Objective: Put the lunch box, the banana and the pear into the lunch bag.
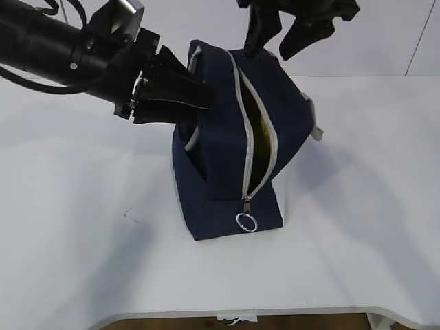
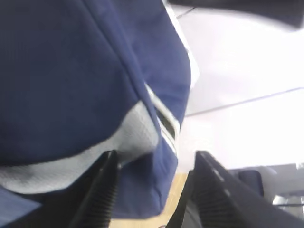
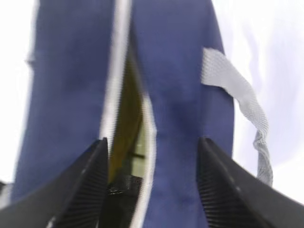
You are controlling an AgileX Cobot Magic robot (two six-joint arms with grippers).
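Note:
The navy lunch bag [image 1: 220, 151] stands upright on the white table, its grey zipper partly open down the front and the ring pull [image 1: 246, 222] hanging low. Something yellow [image 1: 264, 134] shows through the slit, and again in the right wrist view [image 3: 126, 114]; I cannot tell whether it is the banana or the pear. The lunch box is hidden. My left gripper [image 1: 203, 93] is open against the bag's upper left side, by a grey handle [image 2: 118, 137]. My right gripper [image 1: 268, 49] is open just above the bag's top, straddling the zipper slit [image 3: 152, 142].
A grey webbing handle [image 1: 317, 130] hangs off the bag's right side. The white table [image 1: 82, 227] stretches left, right and in front of the bag; its front edge [image 1: 275, 313] is close below.

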